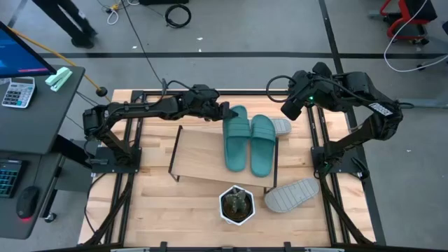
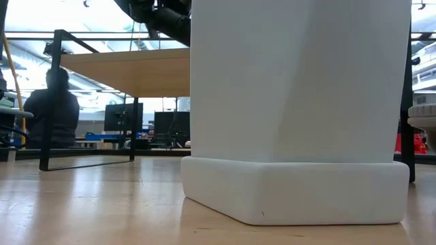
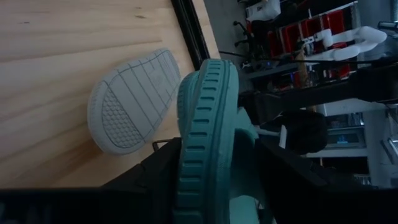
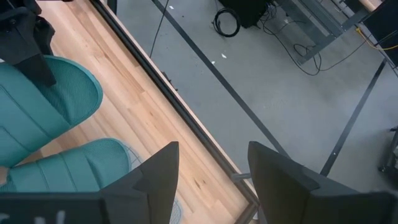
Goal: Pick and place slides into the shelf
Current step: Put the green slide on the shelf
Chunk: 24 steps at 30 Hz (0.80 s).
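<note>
Two teal slides (image 1: pixel 236 138) (image 1: pixel 262 143) lie side by side on the right part of the shelf's board (image 1: pixel 203 161). My left gripper (image 1: pixel 227 112) reaches in level from the left and stands open, one finger on each side of the left teal slide's far end (image 3: pixel 205 124). One grey slide (image 1: pixel 290 194) lies sole up on the table at the near right. Another grey slide (image 1: pixel 281 127) peeks out by the shelf's far right corner. My right gripper (image 4: pixel 208 180) hangs open and empty, raised over the table's far right edge. My left gripper has the far end (image 3: pixel 202 93) of the left teal slide between its two fingers, which come in level from the table's left. The slide rests on the shelf's board. Whether the fingers (image 3: pixel 161 168) touch the slide, I cannot tell.
A white pot (image 1: pixel 236 204) with a green plant stands at the near edge in front of the shelf and fills most of the low view (image 2: pixel 293 136). Black rails (image 1: pixel 318 140) run along the table's sides. A person (image 2: pixel 51 109) sits in the room behind.
</note>
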### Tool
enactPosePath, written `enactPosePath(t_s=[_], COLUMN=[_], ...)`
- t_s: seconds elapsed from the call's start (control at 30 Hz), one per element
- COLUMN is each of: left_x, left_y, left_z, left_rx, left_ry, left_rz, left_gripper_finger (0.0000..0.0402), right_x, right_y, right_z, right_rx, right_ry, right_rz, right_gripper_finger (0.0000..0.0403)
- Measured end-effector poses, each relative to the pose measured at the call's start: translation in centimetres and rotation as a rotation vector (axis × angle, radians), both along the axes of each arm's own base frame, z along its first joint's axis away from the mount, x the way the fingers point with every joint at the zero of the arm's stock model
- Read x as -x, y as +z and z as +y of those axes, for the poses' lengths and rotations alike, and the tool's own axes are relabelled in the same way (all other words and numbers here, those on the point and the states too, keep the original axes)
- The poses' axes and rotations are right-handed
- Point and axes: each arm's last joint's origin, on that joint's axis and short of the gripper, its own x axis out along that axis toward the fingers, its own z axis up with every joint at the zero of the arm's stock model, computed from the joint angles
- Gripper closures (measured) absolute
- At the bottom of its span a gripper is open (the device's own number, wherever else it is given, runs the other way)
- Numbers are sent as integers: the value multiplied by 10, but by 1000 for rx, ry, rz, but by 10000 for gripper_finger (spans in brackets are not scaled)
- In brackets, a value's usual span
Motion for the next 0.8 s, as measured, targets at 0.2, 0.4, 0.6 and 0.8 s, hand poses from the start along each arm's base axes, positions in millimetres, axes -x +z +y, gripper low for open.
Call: enactPosePath(t_s=[0.2,0.4,0.6,0.8], left_x=[0,0,0,2], left_y=[0,0,0,-6], left_z=[0,-2,-2,-2], left_rx=[-42,-77,-81,-82], left_ry=[-16,-34,-32,-25], left_rz=[7,11,14,74], left_gripper_finger=[184,165,134,105], right_x=[0,0,0,0], right_y=[0,0,0,0], right_z=[0,0,0,0], right_rx=[0,0,0,0], right_ry=[0,0,0,0], right_rz=[0,0,0,0], right_gripper_finger=[204,204,204,204])
